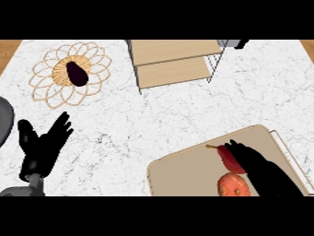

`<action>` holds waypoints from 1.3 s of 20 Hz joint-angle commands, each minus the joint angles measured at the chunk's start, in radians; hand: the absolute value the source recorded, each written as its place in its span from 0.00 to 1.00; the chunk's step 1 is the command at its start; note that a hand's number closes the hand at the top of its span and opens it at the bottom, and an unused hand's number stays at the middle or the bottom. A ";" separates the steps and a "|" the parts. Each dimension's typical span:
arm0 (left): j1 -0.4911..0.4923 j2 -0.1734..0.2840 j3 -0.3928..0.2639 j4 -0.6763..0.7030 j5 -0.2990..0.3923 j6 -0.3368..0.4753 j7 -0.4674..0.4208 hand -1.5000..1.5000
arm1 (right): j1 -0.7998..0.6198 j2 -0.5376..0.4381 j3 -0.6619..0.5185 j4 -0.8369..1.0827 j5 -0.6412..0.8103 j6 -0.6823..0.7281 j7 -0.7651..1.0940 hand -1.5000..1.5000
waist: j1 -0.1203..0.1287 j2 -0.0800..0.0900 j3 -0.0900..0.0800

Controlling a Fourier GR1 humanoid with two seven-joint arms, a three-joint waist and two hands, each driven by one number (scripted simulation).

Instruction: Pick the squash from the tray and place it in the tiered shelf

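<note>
While the right hand (254, 161) curls beside it, the squash (232, 185) shows orange, rounded.

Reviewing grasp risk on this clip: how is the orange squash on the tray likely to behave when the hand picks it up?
The squash looks rounded and smooth, so it may roll on the flat tray if nudged. It probably stays rigid rather than squashing. The right hand partly covers it and the red pepper beside it, so crowding seems possible.

On the beige rectangular tray (186, 173), the right black hand (251, 159) lies over a red elongated pepper (229, 160); a round orange squash (233, 184) sits just beside it. The left black hand (43, 143) rests open, well left of the tray.
</note>
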 commanded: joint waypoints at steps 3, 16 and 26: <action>-0.019 -0.026 0.028 0.032 -0.033 -0.027 -0.006 0.50 | 0.000 0.063 0.008 0.063 0.074 -0.057 -0.079 0.00 | -0.001 0.000 -0.001; -0.051 -0.045 0.051 0.041 -0.055 -0.043 0.023 0.50 | -0.075 0.027 0.073 0.292 0.152 0.003 -0.260 1.00 | 0.008 0.004 -0.001; -0.025 -0.050 0.058 -0.029 -0.064 -0.016 0.051 0.50 | 0.032 0.057 0.102 0.216 0.126 -0.136 -0.406 1.00 | 0.000 -0.001 0.000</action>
